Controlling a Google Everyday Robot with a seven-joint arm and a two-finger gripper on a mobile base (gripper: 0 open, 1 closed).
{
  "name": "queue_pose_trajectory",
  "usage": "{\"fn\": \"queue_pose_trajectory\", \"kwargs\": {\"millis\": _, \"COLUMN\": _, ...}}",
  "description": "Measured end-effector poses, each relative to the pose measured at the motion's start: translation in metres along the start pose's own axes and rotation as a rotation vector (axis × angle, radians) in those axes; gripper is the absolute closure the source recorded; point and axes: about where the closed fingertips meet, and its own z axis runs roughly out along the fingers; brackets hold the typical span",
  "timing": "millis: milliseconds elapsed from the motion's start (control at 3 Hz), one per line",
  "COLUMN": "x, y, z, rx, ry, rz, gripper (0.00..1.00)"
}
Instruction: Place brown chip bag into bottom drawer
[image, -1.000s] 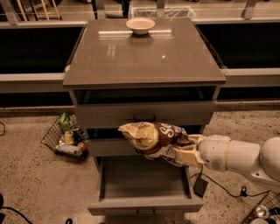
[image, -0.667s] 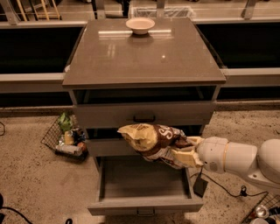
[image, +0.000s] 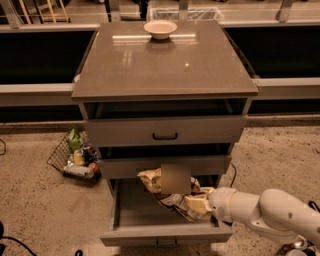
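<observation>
Moved since a second ago: we see the brown chip bag (image: 172, 199) and the gripper (image: 199, 205) lower than before, down from the level of the middle drawer (image: 125, 167) into the mouth of the bottom drawer (image: 150, 233).
Gripper: at the right side of the bottom drawer, reaching in from the right; it looks clamped on the bag's right end, with nothing else in its hold.
Bag position: over the middle and right of the open drawer, inside its walls; whether it touches the drawer floor we cannot tell.
Bag from gripper: it lies to the left of the gripper.
Long axis: roughly left to right across the drawer, the far left end tilted up against the middle drawer's lower edge.
Nearer arm: only one arm, so no choice.
Next move, as we judge it: let go, or drop a little first, then draw back to the right.
Counts: one bag, one gripper, three drawers, one bowl (image: 160, 29) on the cabinet top (image: 165, 70), two wire baskets (image: 62, 161) on the floor.
</observation>
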Motion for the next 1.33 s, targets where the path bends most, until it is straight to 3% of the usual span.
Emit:
{"fn": "queue_pose_trajectory", "kwargs": {"millis": 333, "x": 0.074, "y": -0.014, "z": 0.039, "rx": -0.017, "ry": 0.028, "rz": 0.183, "gripper": 1.00}}
{"fn": "queue_pose_trajectory", "kwargs": {"millis": 667, "x": 0.074, "y": -0.014, "z": 0.039, "rx": -0.017, "ry": 0.028, "rz": 0.183, "gripper": 1.00}}
{"fn": "queue_pose_trajectory", "kwargs": {"millis": 1000, "x": 0.138, "y": -0.070, "z": 0.078, "rx": 0.091, "ry": 0.162, "rz": 0.242, "gripper": 1.00}}
{"fn": "queue_pose_trajectory", "kwargs": {"millis": 1333, "x": 0.178, "y": -0.122, "z": 0.103, "rx": 0.128, "ry": 0.203, "rz": 0.311, "gripper": 1.00}}
